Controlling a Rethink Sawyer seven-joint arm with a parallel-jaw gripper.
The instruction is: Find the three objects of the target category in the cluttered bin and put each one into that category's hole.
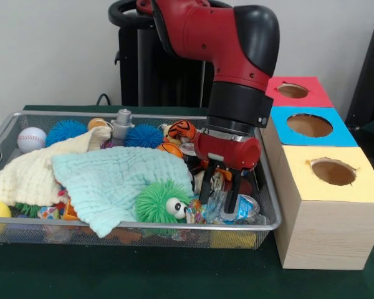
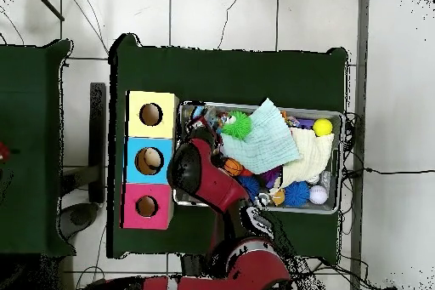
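The end effector (image 1: pixel 219 198) is lowered into the right end of the wire bin (image 1: pixel 271 205), its two black fingers spread apart and straddling a crumpled clear plastic bottle (image 1: pixel 243 208) without gripping it. The bin sits on the green counter (image 1: pixel 174 274). Inside it, a pale green cloth (image 1: pixel 112 180) and a cream cloth (image 1: pixel 31 174) cover much of the clutter. A green spiky ball (image 1: pixel 159 200) lies just beside the end effector. To the right of the bin stand three boxes with holes: yellow box (image 1: pixel 330 171), blue box (image 1: pixel 310 126), red box (image 1: pixel 293 91).
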